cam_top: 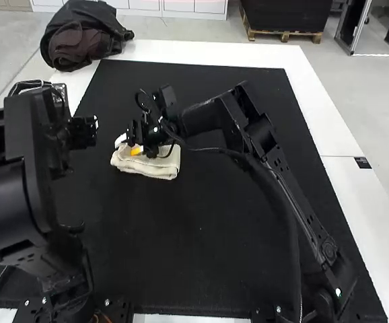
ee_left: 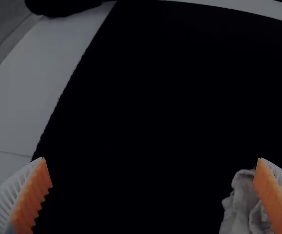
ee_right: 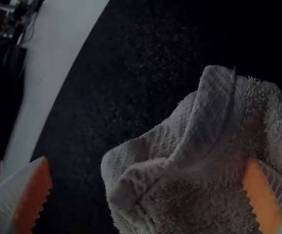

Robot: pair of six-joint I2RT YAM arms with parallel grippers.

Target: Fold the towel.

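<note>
One towel (cam_top: 155, 166), two arms (cam_top: 211, 118), one mat (cam_top: 194, 235), one bag (cam_top: 80, 40)

blk mat (cam_top: 181, 256) upon white tbl (cam_top: 322, 111), dark soft bag (cam_top: 103, 23) at tbl's far L corner, blk label (cam_top: 363, 163) on R side

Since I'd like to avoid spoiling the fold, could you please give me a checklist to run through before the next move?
1. Towel lying on the black mat: ok.
2. Right gripper at the towel: ok, a bunched, layered corner lies between its spread fingers.
3. Towel gripped by the right gripper: not ok, its fingers are wide apart.
4. Left gripper away from the towel: ok, mat shows between them in the high view.
5. Towel layers lined up at that corner: not ok, their edges are staggered.
6. Far edge of the towel neat: cannot tell, the right gripper partly covers it.
</note>
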